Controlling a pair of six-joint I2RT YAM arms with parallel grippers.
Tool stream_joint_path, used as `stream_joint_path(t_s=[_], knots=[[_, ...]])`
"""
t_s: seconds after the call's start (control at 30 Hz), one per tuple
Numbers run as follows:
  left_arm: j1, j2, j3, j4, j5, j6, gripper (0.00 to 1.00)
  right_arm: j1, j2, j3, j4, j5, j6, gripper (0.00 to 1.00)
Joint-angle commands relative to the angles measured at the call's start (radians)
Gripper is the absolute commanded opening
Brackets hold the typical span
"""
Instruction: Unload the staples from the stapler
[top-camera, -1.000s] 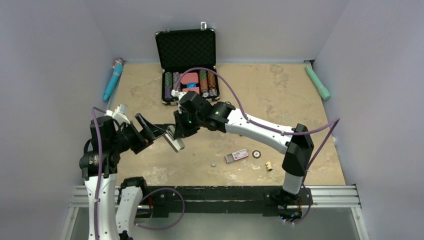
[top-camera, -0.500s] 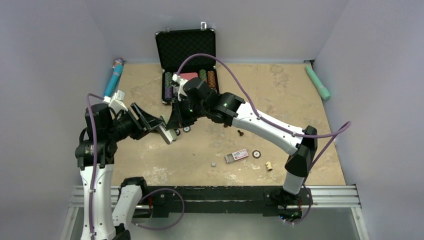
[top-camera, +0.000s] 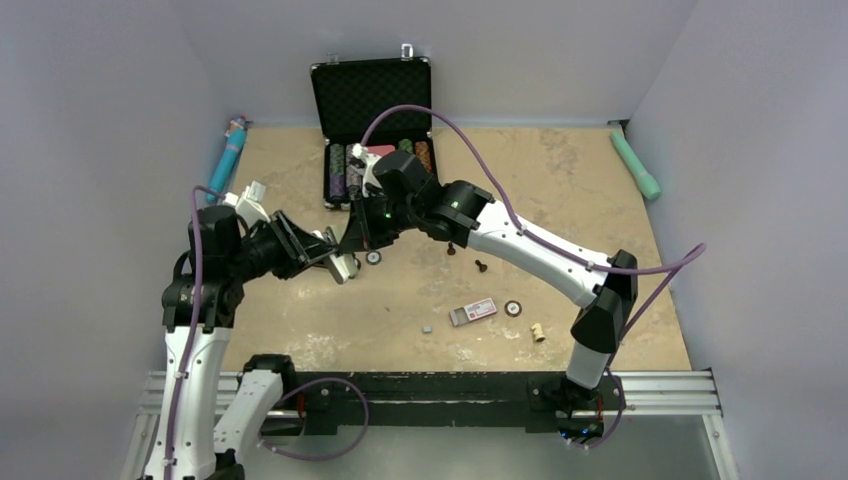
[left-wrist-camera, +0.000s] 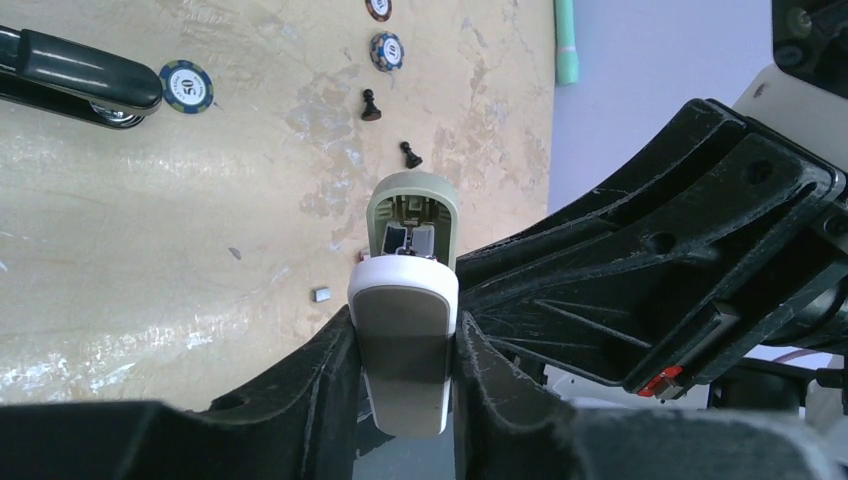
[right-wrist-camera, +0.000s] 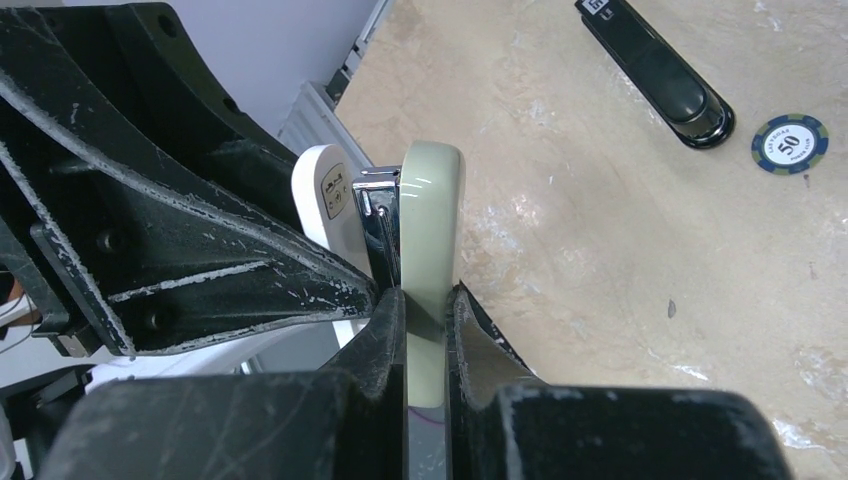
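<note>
Tan tabletop (top-camera: 560, 200), left end effector (left-wrist-camera: 400, 340) and right end effector (right-wrist-camera: 425, 300) pinching pale stapler (right-wrist-camera: 432, 220), black stapler (right-wrist-camera: 655, 70) lying apart

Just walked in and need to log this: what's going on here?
Both arms hold one pale stapler off the table. The left gripper grips its white half, the right gripper its green half, opened slightly with the chrome rail showing. What looks like a short strip of staples lies on the table.
</note>
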Motion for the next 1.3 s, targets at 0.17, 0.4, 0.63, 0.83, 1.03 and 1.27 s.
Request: stream_joint_path(t_s=[0.17,0.4,0.63,0.83,1.03,1.27], knots=[[-0.035,0.04,0.018,0.068,-0.038,-0.024,0.0,-0.012,-0.09,-0.033,0.06,-0.047,-0.005,0.0],[-0.035,0.109,0.094,0.006,-0.042,0.013,0.0,-0.161,-0.196,-0.202,0.092,-0.133,-0.038,0.49],[-0.042,0.201,0.15,-0.061,0.083,0.101,0.0,-0.353,-0.344,-0.418,0.288,-0.412,-0.057,0.54],[-0.044,0.267,0.158,-0.046,0.189,0.121,0.0,-0.422,-0.398,-0.616,0.64,-0.678,0.098,0.55],[-0.054,0.288,0.156,0.034,0.286,0.066,0.0,-0.476,-0.379,-0.763,1.032,-0.831,0.321,0.62],[-0.059,0.303,0.155,0.001,0.285,0.078,0.0,-0.476,-0.333,-0.829,1.344,-0.845,0.53,0.69]])
